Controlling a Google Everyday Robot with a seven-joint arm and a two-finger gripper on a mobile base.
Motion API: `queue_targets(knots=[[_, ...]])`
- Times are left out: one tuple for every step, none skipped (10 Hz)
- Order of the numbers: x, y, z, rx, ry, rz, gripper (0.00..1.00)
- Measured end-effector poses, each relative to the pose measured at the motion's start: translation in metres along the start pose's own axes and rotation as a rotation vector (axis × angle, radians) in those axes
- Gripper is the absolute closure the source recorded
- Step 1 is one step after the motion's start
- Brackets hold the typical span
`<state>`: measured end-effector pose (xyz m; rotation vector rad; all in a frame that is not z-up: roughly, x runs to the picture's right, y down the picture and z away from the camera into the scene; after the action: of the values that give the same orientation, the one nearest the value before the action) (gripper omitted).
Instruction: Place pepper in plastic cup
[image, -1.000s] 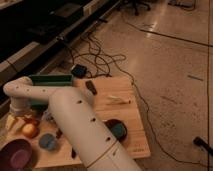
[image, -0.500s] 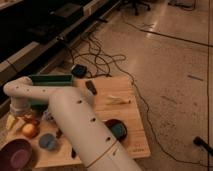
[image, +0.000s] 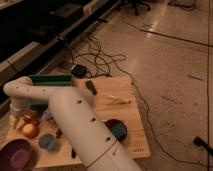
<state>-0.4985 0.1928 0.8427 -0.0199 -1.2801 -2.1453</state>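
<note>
Pepper (image: 58, 133) lies beside the bent arm (image: 75, 117); end effector visible at its left end, half open and closing.

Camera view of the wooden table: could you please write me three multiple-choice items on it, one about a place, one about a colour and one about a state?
1. Where does the green bin stand?
A. At the table's back left
B. On the floor to the right
C. At the table's front right corner

2. What colour is the large bowl at the front left corner?
A. White
B. Green
C. Purple

3. How is the robot arm placed?
A. Folded away from the table
B. Stretched across the table, gripper lowered at the left end
C. Raised over the cables on the floor

Answers:
1 A: the green bin sits at the rear left of the table.
2 C: the bowl is purple.
3 B: the arm spans the table, and the gripper is down beside the round orange fruit.
</note>
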Motion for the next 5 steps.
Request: queue_targets(knots=[[-0.0002,0.0002,0.0,0.0,-0.001,0.0,0.66],[-0.0009,0.0008,0.0007,-0.001,-0.002,0.001,0.8],[-0.0008,0.0006,0.0007,-0.001,-0.002,0.0,0.9],[-0.0005,0.0005,0.0006,-0.001,-0.002,0.0,0.96],[-0.0004,0.0007,0.0004,-0.001,-0.001,0.001,1.0]])
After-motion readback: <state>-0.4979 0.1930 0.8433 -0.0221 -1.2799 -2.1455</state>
